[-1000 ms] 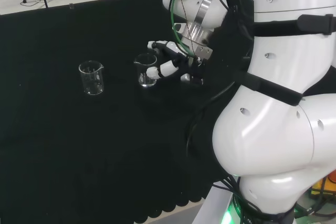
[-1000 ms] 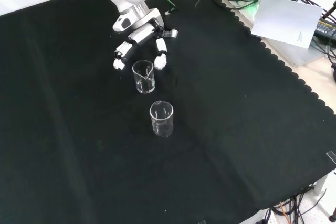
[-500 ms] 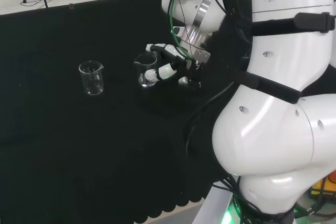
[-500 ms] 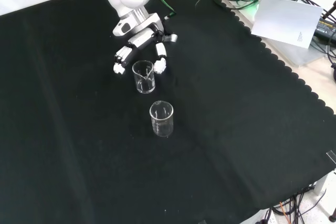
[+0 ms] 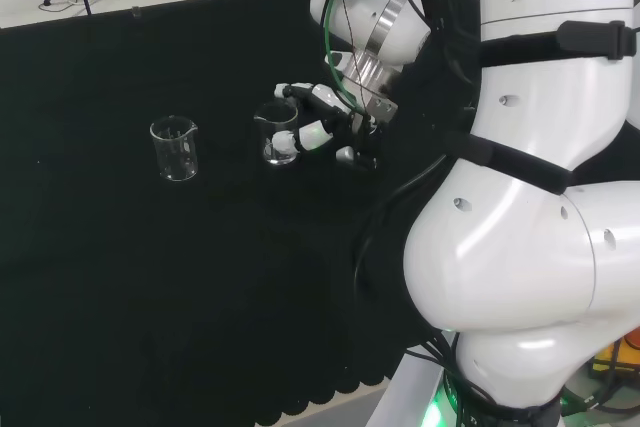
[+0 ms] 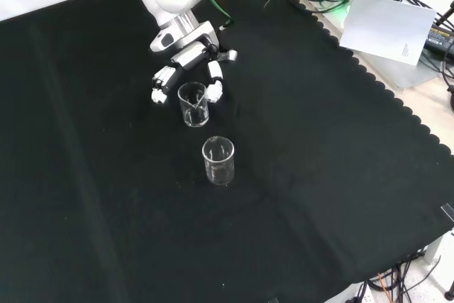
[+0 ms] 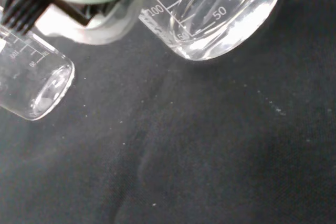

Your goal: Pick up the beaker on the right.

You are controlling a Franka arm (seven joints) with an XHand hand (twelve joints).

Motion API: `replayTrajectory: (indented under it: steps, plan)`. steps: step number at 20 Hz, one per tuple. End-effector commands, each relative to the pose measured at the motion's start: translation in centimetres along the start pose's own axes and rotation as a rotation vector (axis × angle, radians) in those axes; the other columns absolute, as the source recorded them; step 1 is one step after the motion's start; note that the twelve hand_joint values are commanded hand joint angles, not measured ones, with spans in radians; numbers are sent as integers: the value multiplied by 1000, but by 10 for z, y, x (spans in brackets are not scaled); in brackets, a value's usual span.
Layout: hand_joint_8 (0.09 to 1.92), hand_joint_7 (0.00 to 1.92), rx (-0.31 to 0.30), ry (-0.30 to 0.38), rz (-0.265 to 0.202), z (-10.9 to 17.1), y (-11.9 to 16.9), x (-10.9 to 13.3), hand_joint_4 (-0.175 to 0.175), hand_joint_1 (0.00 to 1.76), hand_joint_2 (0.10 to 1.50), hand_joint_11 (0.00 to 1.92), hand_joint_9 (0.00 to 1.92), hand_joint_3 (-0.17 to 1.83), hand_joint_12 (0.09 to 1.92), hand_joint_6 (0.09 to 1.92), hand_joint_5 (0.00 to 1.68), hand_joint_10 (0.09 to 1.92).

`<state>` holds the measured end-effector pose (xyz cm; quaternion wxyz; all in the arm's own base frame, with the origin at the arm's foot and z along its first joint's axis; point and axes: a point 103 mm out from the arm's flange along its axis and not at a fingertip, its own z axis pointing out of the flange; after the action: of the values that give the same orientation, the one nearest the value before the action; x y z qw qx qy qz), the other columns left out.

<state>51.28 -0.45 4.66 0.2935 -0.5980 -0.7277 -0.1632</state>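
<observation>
Two clear glass beakers stand upright on the black cloth. In the head view the right-hand beaker (image 5: 278, 134) is beside my hand (image 5: 318, 130); the other beaker (image 5: 174, 148) stands apart to the left. The front view shows my hand (image 6: 190, 52) coming in from the top. Its fingers (image 6: 160, 94) and thumb (image 6: 214, 90) flank the nearer beaker (image 6: 193, 103) on both sides with gaps left, so it is open. The second beaker (image 6: 218, 160) stands lower in that view. Close in the wrist view are the near beaker (image 7: 220, 14) and the farther beaker (image 7: 34, 85).
The arm's big white links (image 5: 520, 197) stand at the right of the head view. In the front view the cloth's scalloped edge (image 6: 397, 104) runs down the right side, with a white sheet (image 6: 386, 26) and cables beyond it.
My hand has moved a little toward the right-hand beaker, and its fingers and thumb now reach along both sides of it. Neither beaker has moved.
</observation>
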Motion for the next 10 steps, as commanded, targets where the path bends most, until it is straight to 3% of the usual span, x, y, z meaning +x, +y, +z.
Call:
replayTrajectory:
  steps: [1,10]
  plan:
    - [508,180,5,31,-9,5,3,2,-3,879,485,0,282,654,1169,87,346,581]
    - [510,199,22,57,-48,8,5,8,-2,862,481,0,301,647,1172,87,351,576]
